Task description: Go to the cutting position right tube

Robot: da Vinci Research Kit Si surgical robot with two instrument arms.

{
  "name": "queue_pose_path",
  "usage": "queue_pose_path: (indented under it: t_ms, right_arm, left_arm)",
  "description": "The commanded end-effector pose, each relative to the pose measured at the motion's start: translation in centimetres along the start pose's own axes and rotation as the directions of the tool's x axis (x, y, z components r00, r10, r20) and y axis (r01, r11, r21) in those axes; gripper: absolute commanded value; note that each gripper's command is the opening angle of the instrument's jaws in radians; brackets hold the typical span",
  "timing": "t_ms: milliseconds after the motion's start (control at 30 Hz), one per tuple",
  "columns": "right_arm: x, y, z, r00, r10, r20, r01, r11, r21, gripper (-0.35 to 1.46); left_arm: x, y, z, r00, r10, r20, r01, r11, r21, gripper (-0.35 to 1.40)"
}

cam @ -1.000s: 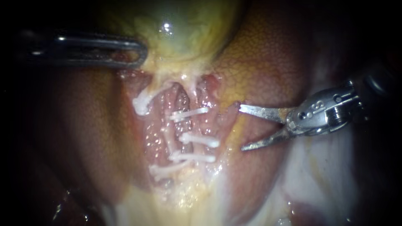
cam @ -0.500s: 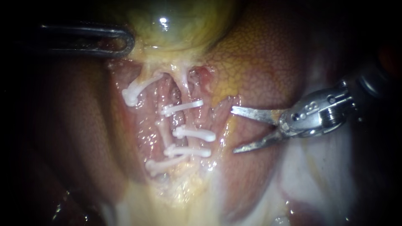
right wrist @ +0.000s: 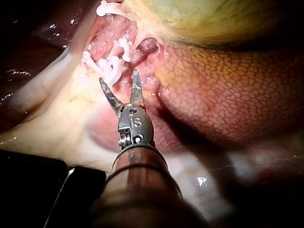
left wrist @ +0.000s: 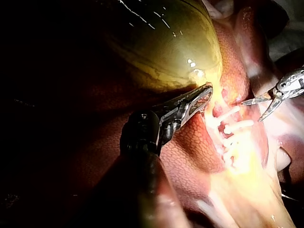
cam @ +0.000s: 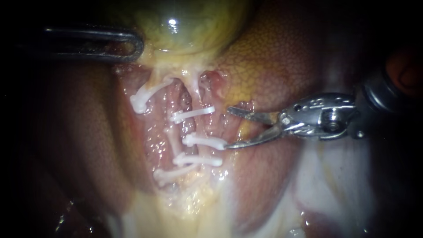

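The right instrument [cam: 229, 128] gaped wide and empty just beside the clips [cam: 205, 141] on the right tube [cam: 194, 94], not yet astride it, its approach apparently nearly complete. The left instrument [cam: 139, 44] was clamped on the gallbladder [cam: 185, 26].

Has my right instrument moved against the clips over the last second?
Yes. The right instrument has advanced toward the clips: its lower tip now lies at the end of the middle clip, where a gap showed before.
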Motion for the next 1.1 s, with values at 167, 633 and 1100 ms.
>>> queue_pose_path:
  t_ms: [167,633,1100]
  right_arm:
    - [0.00,0.08,0.02,0.998,0.065,0.008,-0.065,0.997,0.043,1.29]
    - [0.04,0.25,0.24,0.992,0.117,0.040,-0.121,0.981,0.152,1.22]
    - [0.00,0.20,0.53,0.994,0.095,0.056,-0.107,0.954,0.279,1.20]
  left_arm:
    - [0.00,-0.01,0.00,1.0000,0.000,0.000,0.000,1.000,-0.001,-0.35]
    - [0.00,-0.03,0.00,1.0000,0.000,0.001,0.000,1.000,-0.002,-0.35]
    - [0.00,-0.05,0.00,1.0000,-0.001,0.002,0.001,1.000,-0.006,-0.35]
